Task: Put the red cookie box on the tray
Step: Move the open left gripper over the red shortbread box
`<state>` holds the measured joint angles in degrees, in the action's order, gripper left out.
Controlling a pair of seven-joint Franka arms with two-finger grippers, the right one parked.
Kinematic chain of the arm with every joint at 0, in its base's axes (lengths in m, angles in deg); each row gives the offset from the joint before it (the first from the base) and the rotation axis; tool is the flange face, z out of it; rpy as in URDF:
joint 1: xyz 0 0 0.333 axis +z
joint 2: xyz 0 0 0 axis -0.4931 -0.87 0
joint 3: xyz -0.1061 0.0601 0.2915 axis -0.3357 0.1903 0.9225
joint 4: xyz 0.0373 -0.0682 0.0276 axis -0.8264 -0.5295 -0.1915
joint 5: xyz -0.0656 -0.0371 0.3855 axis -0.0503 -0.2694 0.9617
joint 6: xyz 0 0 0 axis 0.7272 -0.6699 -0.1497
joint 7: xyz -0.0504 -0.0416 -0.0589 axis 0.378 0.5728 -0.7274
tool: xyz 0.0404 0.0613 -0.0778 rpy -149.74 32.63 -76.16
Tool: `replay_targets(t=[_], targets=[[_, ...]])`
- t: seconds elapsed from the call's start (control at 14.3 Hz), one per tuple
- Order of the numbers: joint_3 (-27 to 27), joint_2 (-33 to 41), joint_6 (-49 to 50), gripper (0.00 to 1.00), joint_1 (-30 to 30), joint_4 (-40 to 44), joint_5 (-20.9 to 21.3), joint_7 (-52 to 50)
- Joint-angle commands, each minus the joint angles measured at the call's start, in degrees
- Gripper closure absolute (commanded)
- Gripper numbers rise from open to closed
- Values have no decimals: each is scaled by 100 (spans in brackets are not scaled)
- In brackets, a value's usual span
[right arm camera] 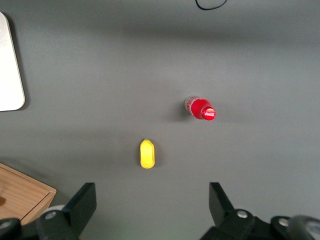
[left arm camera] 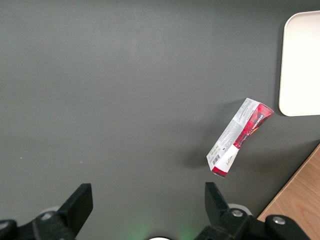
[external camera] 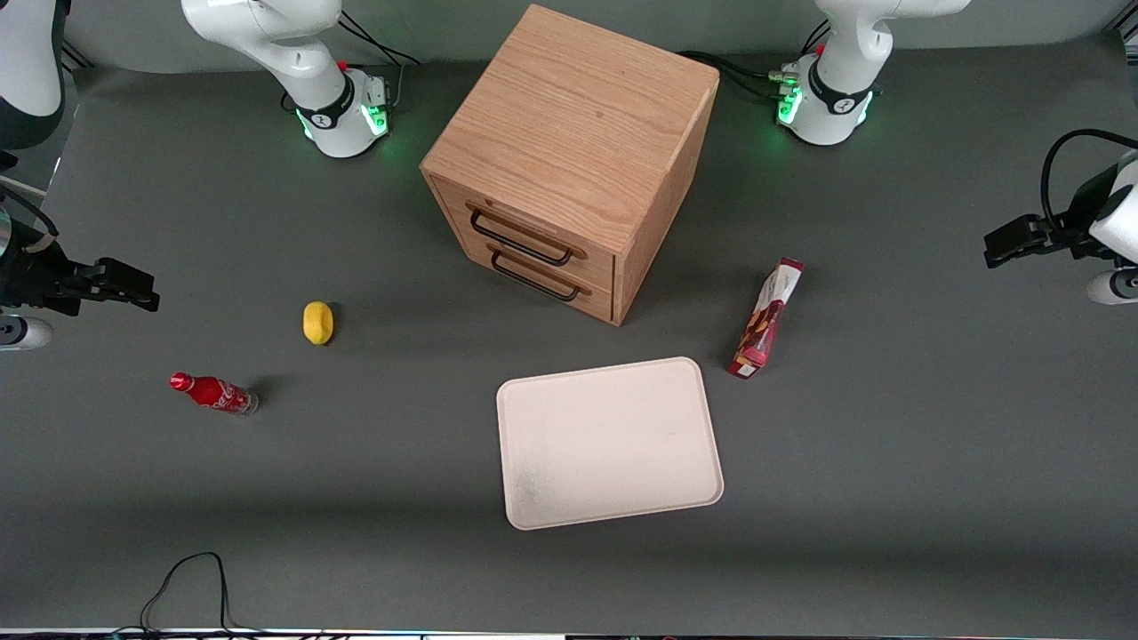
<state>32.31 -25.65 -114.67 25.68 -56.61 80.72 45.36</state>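
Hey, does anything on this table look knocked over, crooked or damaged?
Nothing looks damaged or spilled. The red cookie box sits on the table beside the tray, not yet on it. The wooden cabinet sits turned at an angle. The open gripper hovers away from the box.

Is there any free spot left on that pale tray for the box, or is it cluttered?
The tray is bare all over. The red cookie box lies on the table beside its corner, near the wooden cabinet. The open gripper hangs at the working arm's end, over bare table.
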Motion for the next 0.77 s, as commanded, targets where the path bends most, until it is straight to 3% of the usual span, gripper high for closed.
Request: replay_targets(t=[0.0,0.14,0.56,0.7], targets=[[-62,66,284,0,-8,116,-48,-115],[-202,49,285,0,-35,143,-48,-72],[-1537,-206,512,0,-44,625,13,-36],[-1714,-189,539,0,-26,635,-30,287]])
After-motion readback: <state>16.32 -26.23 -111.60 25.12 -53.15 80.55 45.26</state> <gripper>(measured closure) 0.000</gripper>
